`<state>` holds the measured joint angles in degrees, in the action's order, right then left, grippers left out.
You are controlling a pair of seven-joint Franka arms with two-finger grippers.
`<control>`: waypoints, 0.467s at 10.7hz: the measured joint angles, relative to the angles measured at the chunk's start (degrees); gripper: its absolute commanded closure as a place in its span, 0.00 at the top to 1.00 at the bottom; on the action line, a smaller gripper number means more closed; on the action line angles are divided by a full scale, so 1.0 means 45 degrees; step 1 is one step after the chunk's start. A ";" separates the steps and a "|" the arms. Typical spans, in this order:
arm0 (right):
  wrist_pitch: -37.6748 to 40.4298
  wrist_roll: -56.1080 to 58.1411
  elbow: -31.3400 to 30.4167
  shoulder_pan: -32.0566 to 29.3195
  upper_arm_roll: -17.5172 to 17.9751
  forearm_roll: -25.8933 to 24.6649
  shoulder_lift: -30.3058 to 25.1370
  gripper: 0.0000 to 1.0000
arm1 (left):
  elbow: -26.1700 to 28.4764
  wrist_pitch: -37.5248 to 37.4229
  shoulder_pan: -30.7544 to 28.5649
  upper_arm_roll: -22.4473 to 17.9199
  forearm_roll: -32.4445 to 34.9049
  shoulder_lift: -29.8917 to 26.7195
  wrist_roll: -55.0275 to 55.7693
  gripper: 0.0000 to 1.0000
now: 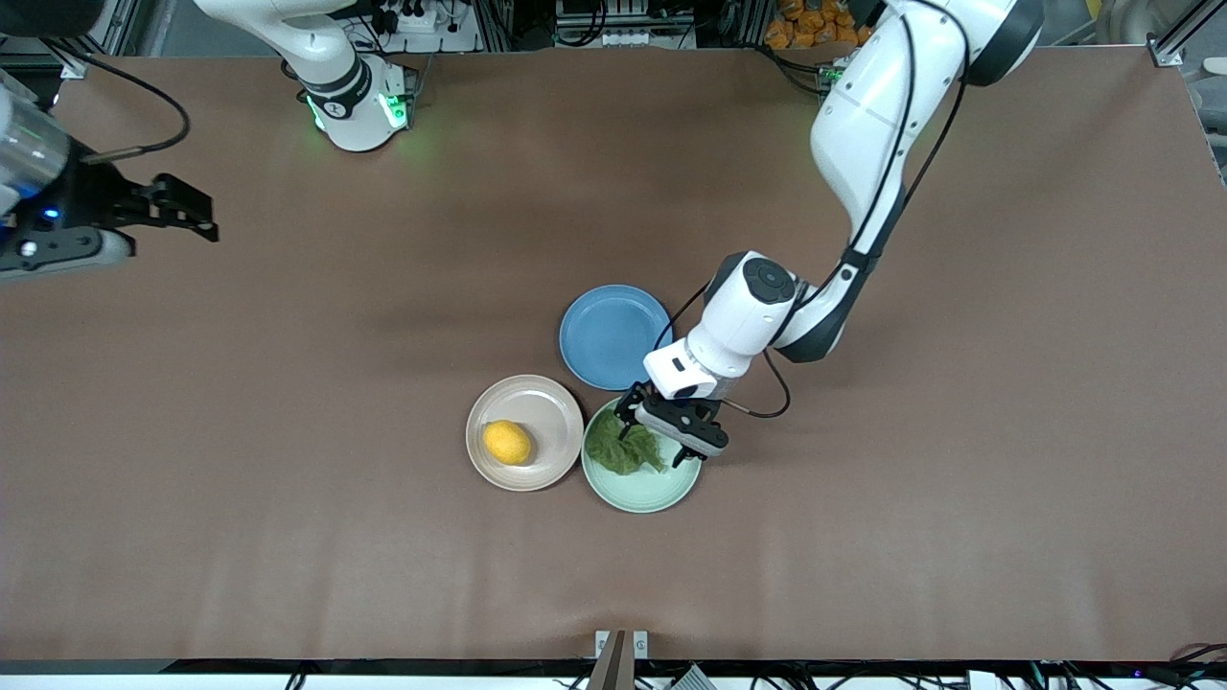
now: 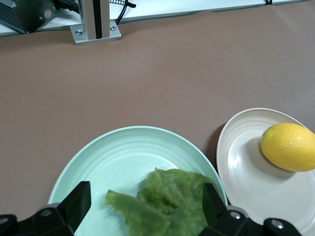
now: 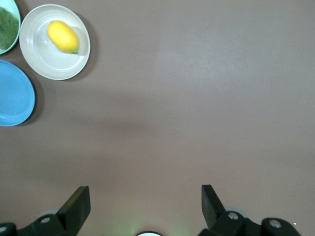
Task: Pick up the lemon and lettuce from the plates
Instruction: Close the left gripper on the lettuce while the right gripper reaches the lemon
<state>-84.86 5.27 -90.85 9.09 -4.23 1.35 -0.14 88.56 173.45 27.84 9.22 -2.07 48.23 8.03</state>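
Mint-green plate (image 1: 640,489), near the middle of the tabletop toward the front edge: carries the lettuce (image 1: 625,448), a crinkled leaf lying flat. Left pincer (image 1: 661,441) hangs just over it, fingers wide and straddling the leaf, apparently placed so they can close on it; nothing held. Beige plate (image 1: 524,432), touching beside it: carries the lemon (image 1: 507,442), untouched. Blue plate (image 1: 614,336): bare. Right pincer (image 1: 196,213), wide and empty, is moving over the tabletop at the right arm's end.
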 measured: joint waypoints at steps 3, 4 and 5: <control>-0.0247 -0.0020 0.0048 0.0893 0.0017 0.0319 0.0562 1.00 | -0.0199 0.0967 0.0132 -0.0014 -0.0005 0.0893 0.0009 0.97; -0.0633 -0.0020 0.0050 0.1193 0.0020 0.0577 0.0865 1.00 | -0.0283 0.0967 0.0204 -0.0022 -0.0004 0.1014 0.0009 0.93; -0.1181 -0.0020 0.0050 0.1551 0.0025 0.0760 0.1269 1.00 | -0.0367 0.0967 0.0282 -0.0040 -0.0005 0.1117 0.0009 0.86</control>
<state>-90.18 5.18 -90.62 16.07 -4.12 4.77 5.57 86.91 177.80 29.11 9.04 -2.09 53.26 8.06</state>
